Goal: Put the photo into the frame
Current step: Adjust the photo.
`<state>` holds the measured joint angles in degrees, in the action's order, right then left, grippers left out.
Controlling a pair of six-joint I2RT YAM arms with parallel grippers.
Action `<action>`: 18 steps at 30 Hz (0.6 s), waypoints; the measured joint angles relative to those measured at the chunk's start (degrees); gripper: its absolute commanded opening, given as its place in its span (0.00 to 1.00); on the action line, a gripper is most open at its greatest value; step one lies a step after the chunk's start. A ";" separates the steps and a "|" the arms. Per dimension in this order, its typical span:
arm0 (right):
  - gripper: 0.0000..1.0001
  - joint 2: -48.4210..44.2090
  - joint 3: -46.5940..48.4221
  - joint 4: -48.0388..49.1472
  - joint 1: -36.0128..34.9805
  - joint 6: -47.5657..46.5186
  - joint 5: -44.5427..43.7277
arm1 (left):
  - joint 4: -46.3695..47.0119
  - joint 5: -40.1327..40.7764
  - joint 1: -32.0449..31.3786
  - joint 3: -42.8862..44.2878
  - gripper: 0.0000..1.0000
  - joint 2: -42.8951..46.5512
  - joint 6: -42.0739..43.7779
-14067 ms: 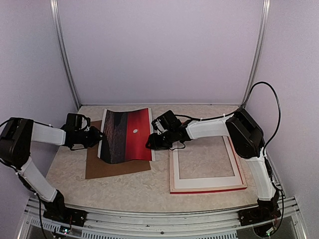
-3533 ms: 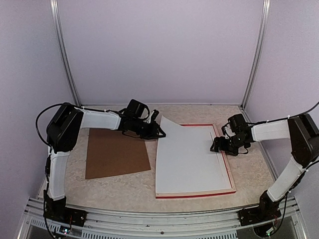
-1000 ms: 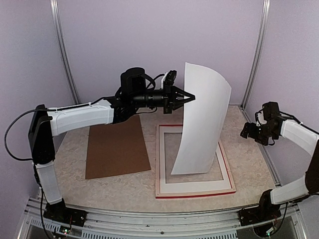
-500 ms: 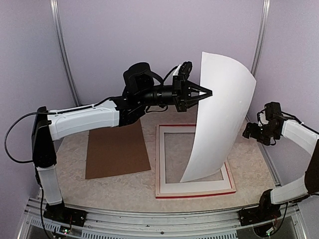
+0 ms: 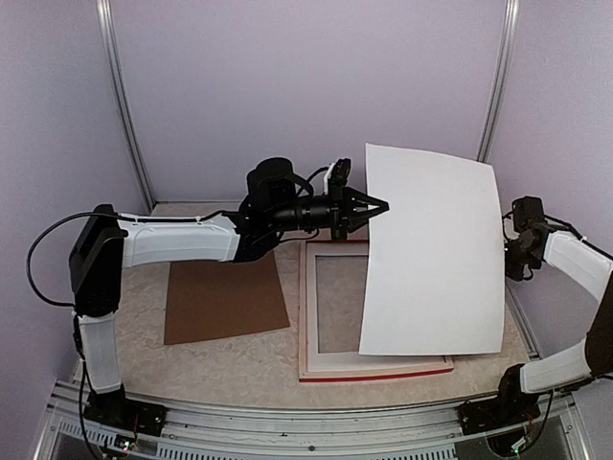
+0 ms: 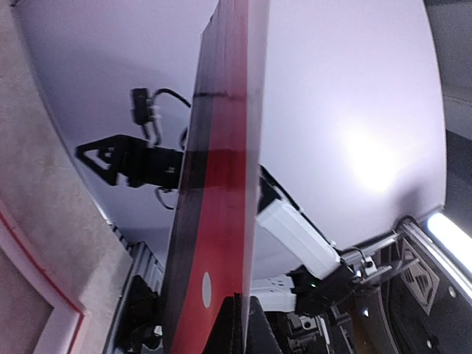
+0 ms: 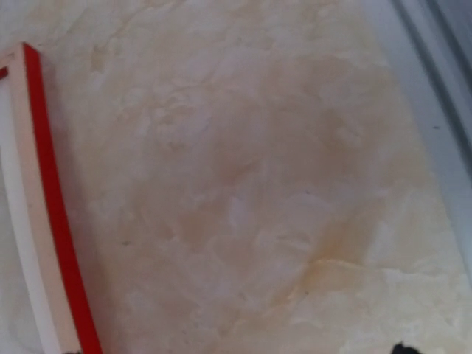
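One photo (image 5: pixel 436 254) aloft over frame (image 5: pixel 306 316)

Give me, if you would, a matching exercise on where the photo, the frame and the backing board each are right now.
Things:
1. photo
2. frame
3. brown backing board

States:
A. flat on the table, left of the other flat thing
B. held up in the air by the left gripper, white back toward the top camera
C. flat on the table, partly hidden by the raised sheet in the top view

Pairs: 1-B, 2-C, 3-A
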<state>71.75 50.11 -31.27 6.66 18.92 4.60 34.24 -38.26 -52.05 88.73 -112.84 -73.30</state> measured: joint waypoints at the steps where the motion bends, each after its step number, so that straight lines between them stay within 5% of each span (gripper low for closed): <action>1: 0.90 -0.15 0.00 -0.20 0.13 0.00 -0.26 | -0.50 0.94 0.37 -0.85 0.00 -0.57 0.33; 18: 0.90 -0.37 0.00 -0.90 0.44 0.00 -2.99 | -14.82 7.39 4.59 -7.19 0.00 -9.68 10.51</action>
<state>71.37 50.11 -32.16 7.09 18.92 1.61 19.42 -30.87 -47.46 81.54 -122.52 -62.78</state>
